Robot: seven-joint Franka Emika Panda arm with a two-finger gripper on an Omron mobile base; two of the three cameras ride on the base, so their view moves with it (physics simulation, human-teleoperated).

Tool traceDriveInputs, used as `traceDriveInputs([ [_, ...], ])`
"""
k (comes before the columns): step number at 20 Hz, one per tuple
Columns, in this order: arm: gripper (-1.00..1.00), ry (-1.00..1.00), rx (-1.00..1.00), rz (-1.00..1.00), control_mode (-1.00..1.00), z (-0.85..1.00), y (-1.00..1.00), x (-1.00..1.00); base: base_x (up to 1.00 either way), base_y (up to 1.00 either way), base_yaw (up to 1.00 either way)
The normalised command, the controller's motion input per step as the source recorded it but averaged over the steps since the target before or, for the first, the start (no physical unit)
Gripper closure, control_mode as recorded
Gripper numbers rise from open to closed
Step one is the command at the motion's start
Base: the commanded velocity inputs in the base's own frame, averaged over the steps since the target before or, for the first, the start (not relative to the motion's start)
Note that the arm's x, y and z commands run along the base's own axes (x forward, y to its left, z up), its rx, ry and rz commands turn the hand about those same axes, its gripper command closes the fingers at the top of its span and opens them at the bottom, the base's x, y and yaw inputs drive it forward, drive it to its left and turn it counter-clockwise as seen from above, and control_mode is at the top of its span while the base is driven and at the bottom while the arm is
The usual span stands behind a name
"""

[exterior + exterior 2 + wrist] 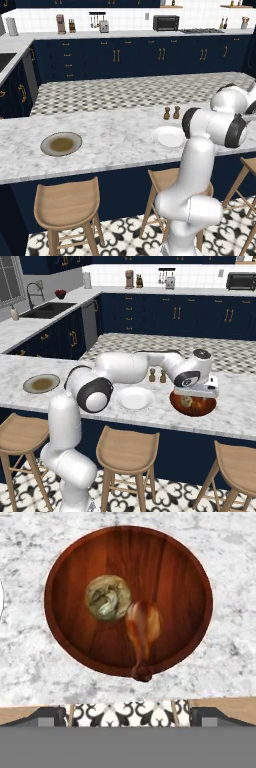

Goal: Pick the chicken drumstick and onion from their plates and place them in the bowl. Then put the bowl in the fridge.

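The red-brown bowl (pixel 180 572) sits on the marble island counter near its front edge, directly below my gripper (pixel 131 718). Inside it lie the round olive-tan onion (pixel 107 598) and the reddish-brown chicken drumstick (pixel 142 629), whose narrow end rests on the near rim. My gripper is open, its tips spread wide and nothing between them. In the right base view the gripper (pixel 199 390) hovers just over the bowl (pixel 210 406). The white plate (pixel 135 398) (pixel 169 136) and the grey-rimmed plate (pixel 41 383) (pixel 61 144) are bare. The fridge is out of view.
Two small brown shakers (pixel 157 376) stand behind the white plate. Wooden stools (pixel 127 448) line the island's near side. A sink (pixel 47 308) sits in the left counter, and navy cabinets run along the back wall.
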Motion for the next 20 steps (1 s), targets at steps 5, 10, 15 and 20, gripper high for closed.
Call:
traceDriveInputs([
  [5,-1.00,0.02,-0.23,0.13,-1.00,0.00,0.92,-0.23,0.00,0.00,0.00],
  [10,-1.00,0.04,-0.21,0.16,-1.00,-0.03,0.63,0.12,0.00,0.00,0.00],
  [15,-1.00,0.08,-0.07,0.07,-1.00,-0.11,0.08,0.16,0.00,0.00,0.00],
  [20,-1.00,0.10,-0.05,0.06,-1.00,-0.12,0.02,0.13,0.00,0.00,0.00],
])
